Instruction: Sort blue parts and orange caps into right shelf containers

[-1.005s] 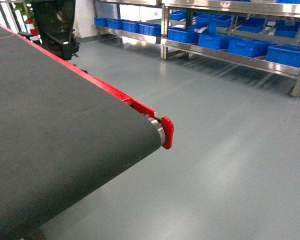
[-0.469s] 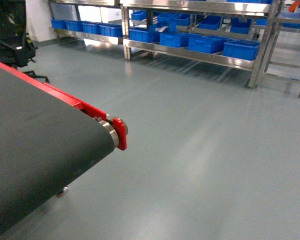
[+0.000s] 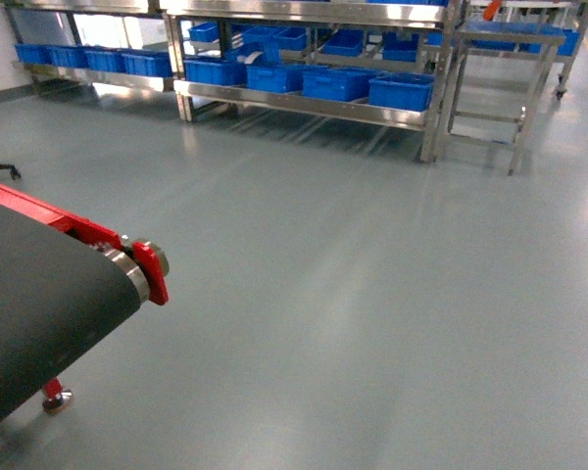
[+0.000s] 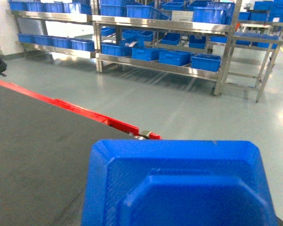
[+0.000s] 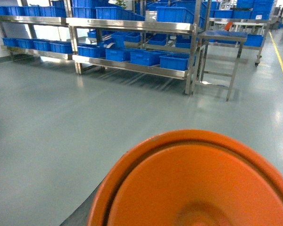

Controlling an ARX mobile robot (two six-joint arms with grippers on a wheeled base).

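Note:
A blue part (image 4: pixel 179 183) with a raised octagonal middle fills the bottom of the left wrist view, hanging over the end of the conveyor belt (image 4: pixel 33 150). It hides my left gripper's fingers, which hold it. An orange cap (image 5: pixel 198 183), round with a raised rim, fills the bottom of the right wrist view above the bare floor. It likewise hides my right gripper, which holds it. Neither gripper shows in the head view. The steel shelf (image 3: pixel 304 98) with several blue containers (image 3: pixel 400 91) stands across the floor at the back.
The dark conveyor belt (image 3: pixel 39 294), with its red end bracket (image 3: pixel 152 272) and foot (image 3: pixel 55 397), takes up the lower left of the head view. A steel frame table (image 3: pixel 500 59) stands right of the shelf. Grey floor (image 3: pixel 372 294) lies between belt and shelf.
The head view has swung to the right: the conveyor has slid to the lower left of the picture, and the shelf with its blue containers is now centred at the back.

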